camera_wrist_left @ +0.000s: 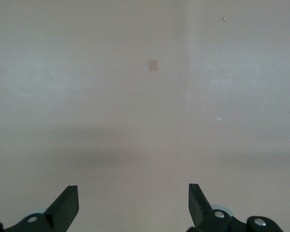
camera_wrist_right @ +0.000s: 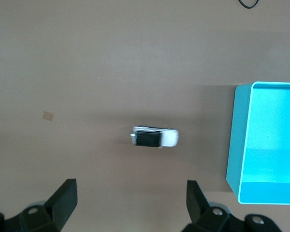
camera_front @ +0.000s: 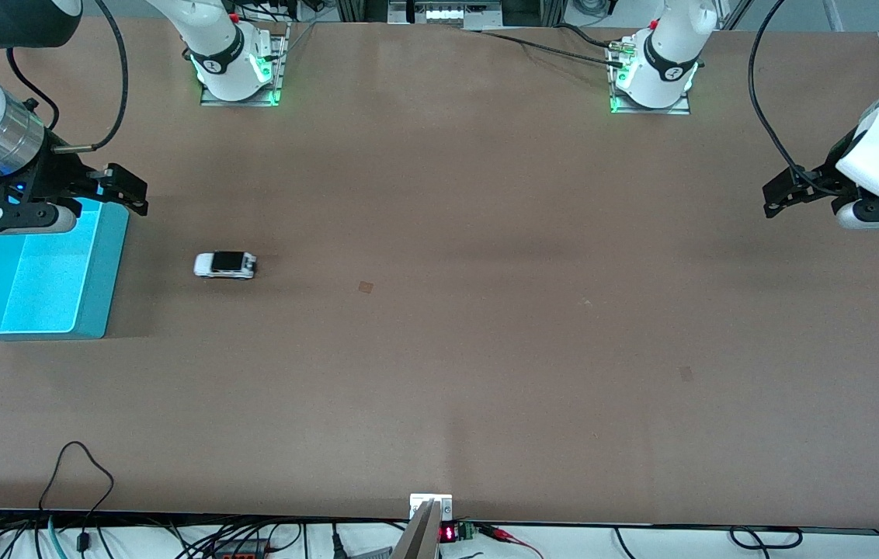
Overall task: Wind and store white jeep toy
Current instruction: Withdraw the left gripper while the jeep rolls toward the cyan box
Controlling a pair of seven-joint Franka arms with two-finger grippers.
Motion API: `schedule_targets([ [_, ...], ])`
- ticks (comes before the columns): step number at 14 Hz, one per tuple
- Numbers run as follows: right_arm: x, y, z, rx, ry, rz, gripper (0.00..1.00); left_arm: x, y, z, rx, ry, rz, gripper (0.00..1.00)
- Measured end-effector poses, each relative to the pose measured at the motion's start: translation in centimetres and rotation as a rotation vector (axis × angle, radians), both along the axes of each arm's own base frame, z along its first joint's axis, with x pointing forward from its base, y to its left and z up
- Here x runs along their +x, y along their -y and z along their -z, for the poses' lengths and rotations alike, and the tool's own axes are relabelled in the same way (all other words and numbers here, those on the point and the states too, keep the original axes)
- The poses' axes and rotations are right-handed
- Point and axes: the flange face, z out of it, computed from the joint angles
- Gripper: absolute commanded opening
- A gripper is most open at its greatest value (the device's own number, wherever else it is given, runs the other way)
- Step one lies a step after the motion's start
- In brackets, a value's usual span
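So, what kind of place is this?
Probably a robotics lab: two arms bolted to a brown table, their green-lit bases at one edge, cables and electronics along the edge nearest the front camera.

A white jeep toy (camera_front: 225,265) with black roof, a turquoise bin (camera_front: 102,287), a plain brown table (camera_front: 486,349).

Wide brown table (camera_front: 486,373), evenly lit; cables (camera_front: 82,481) at its edge
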Motion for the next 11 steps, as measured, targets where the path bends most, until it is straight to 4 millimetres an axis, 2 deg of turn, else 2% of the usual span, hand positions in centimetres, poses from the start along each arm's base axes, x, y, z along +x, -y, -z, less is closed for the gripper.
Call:
schedule_targets([
  [11,-0.02,-0.11,0.00,0.000,0.000,-0.002,1.00,-0.01,0.07,0.07,0.000,-0.005,0.068,1.00],
])
